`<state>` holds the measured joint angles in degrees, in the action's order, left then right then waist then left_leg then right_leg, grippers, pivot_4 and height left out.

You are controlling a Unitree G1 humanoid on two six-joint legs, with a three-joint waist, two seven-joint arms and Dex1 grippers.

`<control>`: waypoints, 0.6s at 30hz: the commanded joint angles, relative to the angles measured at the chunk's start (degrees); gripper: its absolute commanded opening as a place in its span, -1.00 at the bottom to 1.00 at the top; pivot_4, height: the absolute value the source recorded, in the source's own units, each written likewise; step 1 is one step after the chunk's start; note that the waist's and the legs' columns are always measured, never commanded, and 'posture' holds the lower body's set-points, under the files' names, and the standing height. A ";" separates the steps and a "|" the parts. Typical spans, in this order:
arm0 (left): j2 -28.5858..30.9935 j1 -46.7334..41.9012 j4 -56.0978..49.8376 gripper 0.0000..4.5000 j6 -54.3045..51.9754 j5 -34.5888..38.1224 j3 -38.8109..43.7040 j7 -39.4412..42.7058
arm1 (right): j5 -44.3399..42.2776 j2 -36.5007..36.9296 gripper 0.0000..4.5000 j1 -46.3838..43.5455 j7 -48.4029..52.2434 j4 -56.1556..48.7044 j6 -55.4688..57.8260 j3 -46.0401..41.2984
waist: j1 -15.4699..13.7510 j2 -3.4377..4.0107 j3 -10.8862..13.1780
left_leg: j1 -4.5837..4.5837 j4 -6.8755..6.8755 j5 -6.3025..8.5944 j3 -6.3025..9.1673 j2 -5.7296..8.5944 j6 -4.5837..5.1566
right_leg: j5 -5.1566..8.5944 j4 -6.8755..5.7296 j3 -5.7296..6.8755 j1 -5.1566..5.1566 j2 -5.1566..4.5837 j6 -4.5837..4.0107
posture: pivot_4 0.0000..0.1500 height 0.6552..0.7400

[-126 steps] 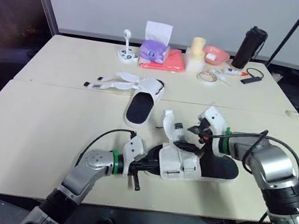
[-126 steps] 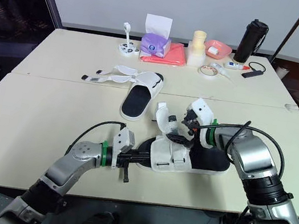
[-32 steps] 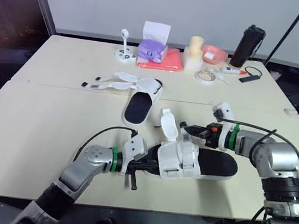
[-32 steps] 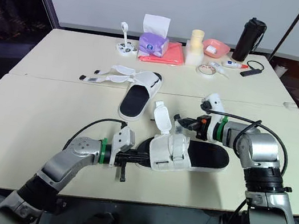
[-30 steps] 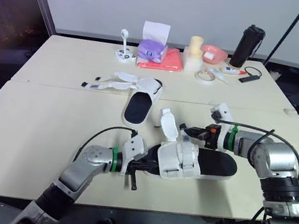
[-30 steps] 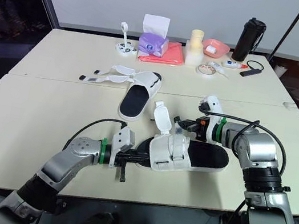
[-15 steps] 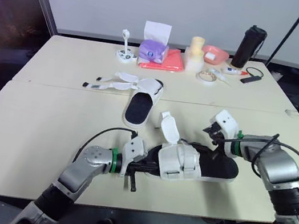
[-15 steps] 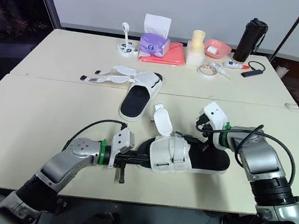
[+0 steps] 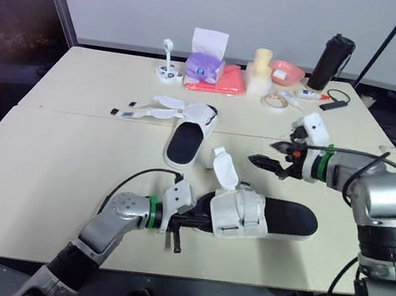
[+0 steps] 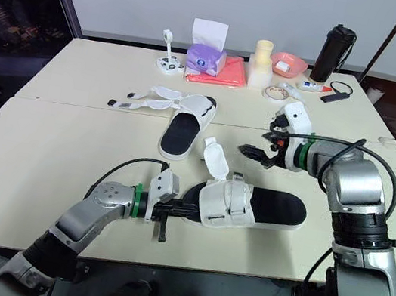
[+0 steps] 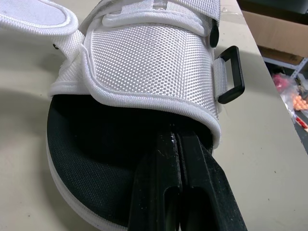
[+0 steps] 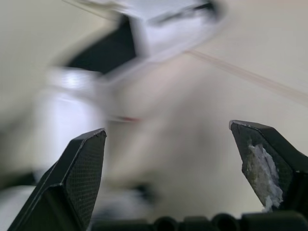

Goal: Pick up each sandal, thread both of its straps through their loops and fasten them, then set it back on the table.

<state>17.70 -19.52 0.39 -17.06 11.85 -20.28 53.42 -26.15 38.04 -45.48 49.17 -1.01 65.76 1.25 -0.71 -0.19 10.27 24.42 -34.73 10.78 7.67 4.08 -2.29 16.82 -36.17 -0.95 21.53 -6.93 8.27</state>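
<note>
**Near sandal [image 9: 259, 216] on the desk [image 9: 49, 168], one strap unfastened.** The sandal lies flat close to the desk's near edge, toe to the left. The left gripper [image 11: 176, 138] is seen with its fingers clenched together, laid on the black footbed under the white upper and apparently gripping nothing. The right gripper [image 9: 261, 161] is held above the desk just beyond the sandal, its fingers [image 12: 84, 163] spread wide and empty. One loose strap [image 9: 223, 166] stands up at the sandal's far side. The black loop [image 11: 231, 74] on the near side is empty.

*Risks.* As the sandal appears to be pinned rather than clamped, it could be slid or turned on the desk by a pull on the strap. With so little desk left on the near side, it could be pushed over that edge. The upright strap could also be knocked flat or missed if approached from above.

*Room.* Open desk is available to the right of the sandal and on its far side. The second sandal [image 9: 189, 135], straps splayed to the left, lies near on the far left. The far edge is crowded by a tissue box [image 9: 205, 61] and a dark bottle [image 9: 331, 60].
</note>
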 commanded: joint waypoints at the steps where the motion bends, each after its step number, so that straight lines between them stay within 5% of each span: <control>1: 0.47 1.06 2.77 -1.00 -1.34 -1.89 -2.03 0.11 | -4.34 -1.01 0.97 -0.80 -0.15 -3.59 5.11 -2.00 | -0.02 0.00 0.00 | 0.00 -0.01 0.00 0.00 0.00 0.00 | 0.00 0.00 0.00 0.00 0.00 0.00 | 1.00 1.00; 18: 0.65 1.81 1.61 -1.00 -1.79 -1.86 -1.39 -1.29 | -3.42 -7.23 0.97 -4.39 3.46 11.07 -1.31 7.10 | 0.18 0.00 0.00 | -0.01 -0.05 0.00 -0.05 0.04 0.00 | -0.01 -0.03 0.00 0.01 0.00 0.01 | 1.00 1.00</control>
<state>17.77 -19.13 -0.13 -16.98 11.85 -20.24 52.75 -28.88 31.41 -47.77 51.17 10.18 65.50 8.69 -0.53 -0.19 10.26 24.41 -34.77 10.77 7.62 4.11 -2.29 16.81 -36.20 -0.96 21.54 -6.93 8.28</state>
